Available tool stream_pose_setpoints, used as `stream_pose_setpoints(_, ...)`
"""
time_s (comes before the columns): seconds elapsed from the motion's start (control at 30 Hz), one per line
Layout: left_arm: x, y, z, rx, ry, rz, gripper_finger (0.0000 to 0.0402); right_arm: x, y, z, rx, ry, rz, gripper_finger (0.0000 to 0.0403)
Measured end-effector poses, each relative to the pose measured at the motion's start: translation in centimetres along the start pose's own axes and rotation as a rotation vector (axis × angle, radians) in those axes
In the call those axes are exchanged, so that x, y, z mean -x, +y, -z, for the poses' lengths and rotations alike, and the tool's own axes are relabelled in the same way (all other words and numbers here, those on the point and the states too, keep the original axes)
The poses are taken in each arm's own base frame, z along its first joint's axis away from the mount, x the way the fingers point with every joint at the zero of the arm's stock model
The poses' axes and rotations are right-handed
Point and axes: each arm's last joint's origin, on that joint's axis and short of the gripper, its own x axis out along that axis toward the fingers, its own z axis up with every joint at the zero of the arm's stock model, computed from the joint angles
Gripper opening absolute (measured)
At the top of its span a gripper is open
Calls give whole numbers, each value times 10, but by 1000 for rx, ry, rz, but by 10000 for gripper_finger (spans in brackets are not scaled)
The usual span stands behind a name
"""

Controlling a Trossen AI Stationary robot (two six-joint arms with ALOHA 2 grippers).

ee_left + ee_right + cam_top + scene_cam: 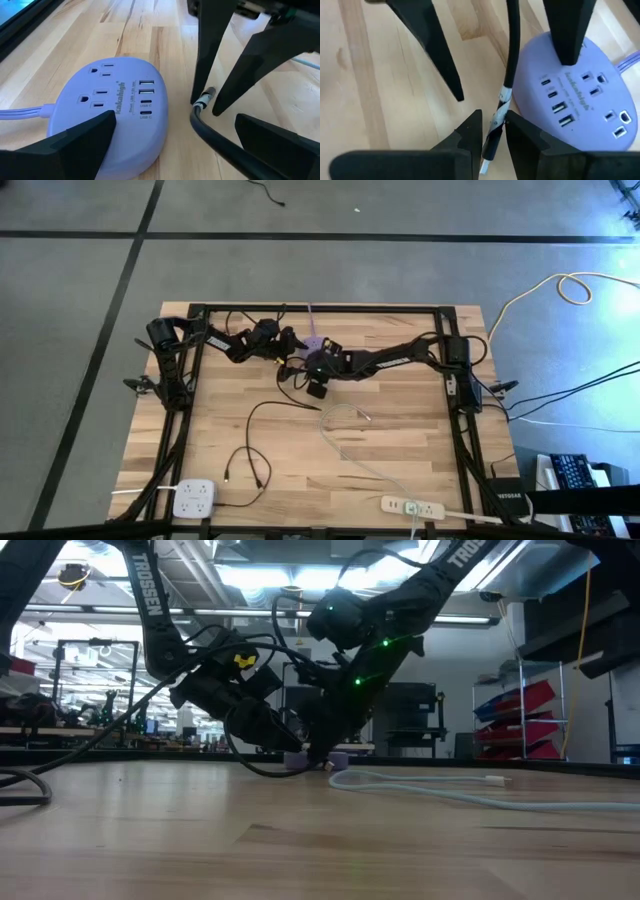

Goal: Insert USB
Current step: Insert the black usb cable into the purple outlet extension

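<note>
Your left gripper (165, 145): fingers spread wide, released, straddling lavender power hub (112, 112) at far centre of table (400, 440). Hub face reads "kakahigh", ports marked "USB C". Your right gripper (492, 132) clenched on black USB cable (510, 60) just behind plug, beside hub. Cable long axis runs roughly along gripper's line; metal plug tip (483, 167) just inside frame edge. Low view: plug hidden behind grippers; arm reads "TROSSEN".

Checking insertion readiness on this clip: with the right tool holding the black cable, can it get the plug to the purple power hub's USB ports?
Probably yes. The right tool is shut on the black cable right beside the purple power hub, whose USB ports face up uncovered. The open left tool straddles the hub's edge, crowding the approach.
</note>
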Motion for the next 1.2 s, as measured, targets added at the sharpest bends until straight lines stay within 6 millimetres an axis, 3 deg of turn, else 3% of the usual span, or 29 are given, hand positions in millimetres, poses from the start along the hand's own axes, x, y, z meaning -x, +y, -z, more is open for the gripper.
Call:
stream_pose_setpoints(0.4,0,0,0,1,0,0,400,12,-17,-30,-40,49,-91,65)
stream_pose_setpoints(0.57,0,0,0,4,0,0,400,17,-19,-34,-41,92,-112,65)
stream_pose_setpoints(0.73,0,0,0,4,0,0,400,-2,-18,-30,-56,189,-136,65)
stream_pose_setpoints(0.9,0,0,0,5,0,1,400,-15,-18,-46,-39,206,-146,65)
stream_pose_setpoints(1.2,0,0,0,3,4,2,400,-5,-22,-58,-17,283,-113,65)
